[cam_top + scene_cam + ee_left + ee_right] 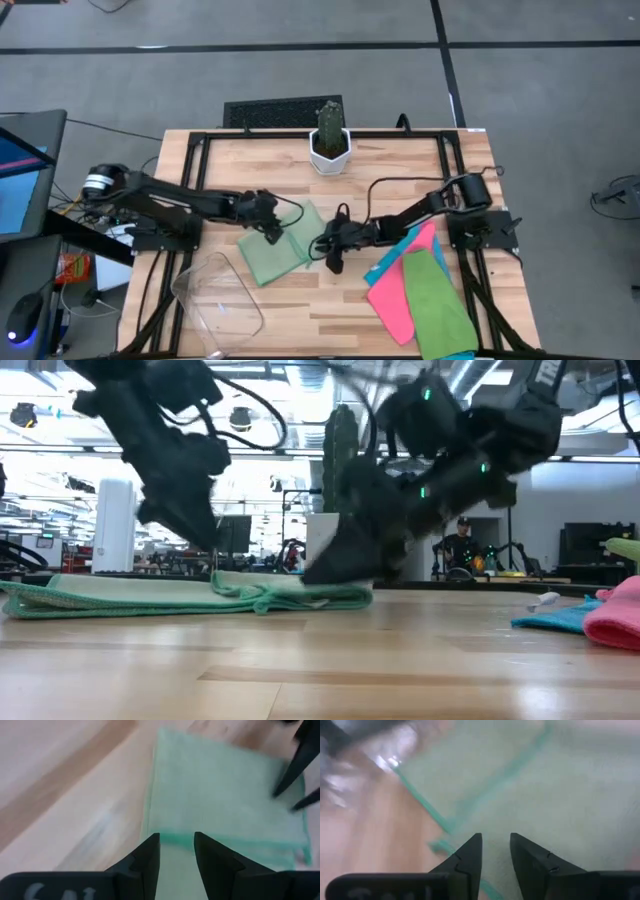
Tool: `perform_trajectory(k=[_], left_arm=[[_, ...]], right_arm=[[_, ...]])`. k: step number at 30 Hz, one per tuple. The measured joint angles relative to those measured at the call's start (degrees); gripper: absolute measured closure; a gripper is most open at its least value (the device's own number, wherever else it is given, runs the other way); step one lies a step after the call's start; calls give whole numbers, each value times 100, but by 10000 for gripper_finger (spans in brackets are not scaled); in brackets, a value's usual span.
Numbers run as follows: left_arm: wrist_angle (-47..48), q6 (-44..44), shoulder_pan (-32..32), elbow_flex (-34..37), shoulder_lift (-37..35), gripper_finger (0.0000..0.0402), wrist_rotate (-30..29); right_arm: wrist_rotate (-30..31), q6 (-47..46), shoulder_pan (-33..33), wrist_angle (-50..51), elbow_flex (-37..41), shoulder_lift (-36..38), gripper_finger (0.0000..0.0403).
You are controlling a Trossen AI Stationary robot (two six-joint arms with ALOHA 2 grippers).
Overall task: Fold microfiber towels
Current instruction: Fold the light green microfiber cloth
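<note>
A folded light green microfiber towel [285, 248] [150, 592] [225, 795] [570, 795] lies flat on the wooden table [300, 310] between my two grippers. My left gripper [272, 232] [210, 542] [177, 836] hangs a little above the towel's left part, slanting down. Its fingers are slightly apart with nothing between them. My right gripper [323, 246] [320, 570] [495, 836] stands low at the towel's right end, also open with nothing between its fingers. My right gripper comes at the towel's right end [340, 596] slanting down from the table's right. I cannot tell whether its fingertips [285, 782] rest on the cloth or stand just above it. Nothing is pinched between them.
A pile of pink [392, 292], green [438, 308] and blue [405, 248] towels lies at the front right. A clear plastic bin [215, 300] stands at the front left. A potted cactus [329, 148] stands at the far middle.
</note>
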State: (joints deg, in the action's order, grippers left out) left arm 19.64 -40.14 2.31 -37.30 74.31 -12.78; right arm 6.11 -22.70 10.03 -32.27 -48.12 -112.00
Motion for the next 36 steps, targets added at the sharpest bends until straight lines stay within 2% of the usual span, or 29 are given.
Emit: perform_trajectory(k=[3,9,12,18,23,32,36], left_arm=[[848,101,1,-4,-547,288,355],[2652,341,-2,32,-1325,288,427],[2676,356,32,209,-1358,287,662],[2538,243,179,583,-1204,281,648],[2065,259,319,878,-1200,273,1064],[1952,281,518,1206,-1136,268,943],[1765,210,509,1381,-1042,282,918]], right_arm=[[16,152,8,-78,-13,482,276],[148,417,46,-31,-9,953,276],[148,431,50,48,-13,1005,276],[148,329,48,163,-13,990,276],[148,317,82,270,-14,974,276],[157,260,83,352,-9,961,276],[153,365,83,223,-12,961,276]])
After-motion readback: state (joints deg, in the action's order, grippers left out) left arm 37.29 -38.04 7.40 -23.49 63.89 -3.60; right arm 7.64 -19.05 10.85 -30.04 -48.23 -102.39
